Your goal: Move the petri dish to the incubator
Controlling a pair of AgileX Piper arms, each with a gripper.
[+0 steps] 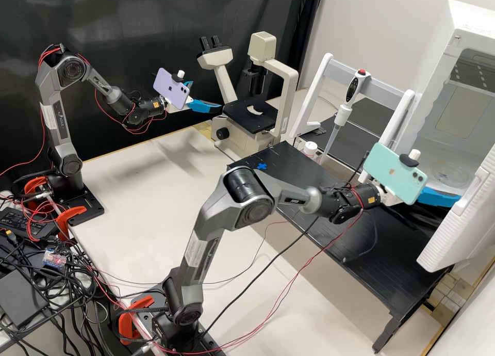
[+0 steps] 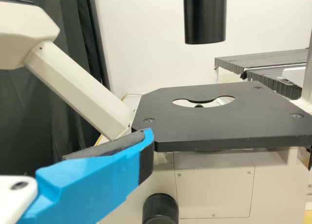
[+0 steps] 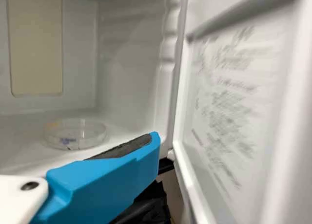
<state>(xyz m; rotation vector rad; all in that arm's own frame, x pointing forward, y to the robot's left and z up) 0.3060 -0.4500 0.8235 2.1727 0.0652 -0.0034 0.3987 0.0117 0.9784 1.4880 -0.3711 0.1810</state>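
In the high view, a clear petri dish [image 1: 449, 173] lies inside the open incubator [image 1: 447, 46]. My right gripper [image 1: 438, 196] is at the incubator's mouth, partly behind its phone. The right wrist view shows the petri dish [image 3: 75, 134] flat on the chamber floor, with coloured marks on it; one finger of the right gripper [image 3: 114, 173] is on the near side, its dark pad bare, so it stands open and apart from the dish. My left gripper [image 1: 207, 95] is open and empty beside the microscope; in the left wrist view, the left gripper [image 2: 102, 173] shows one finger before the stage.
The microscope [image 1: 250, 116] stands at the back, its stage [image 2: 219, 121] holding no dish. A pipette [image 1: 340, 118] hangs on a white-grey frame left of the incubator. The incubator door [image 1: 459, 216] swings out close beside the right gripper. A black raised shelf [image 1: 309, 191] runs below the right arm.
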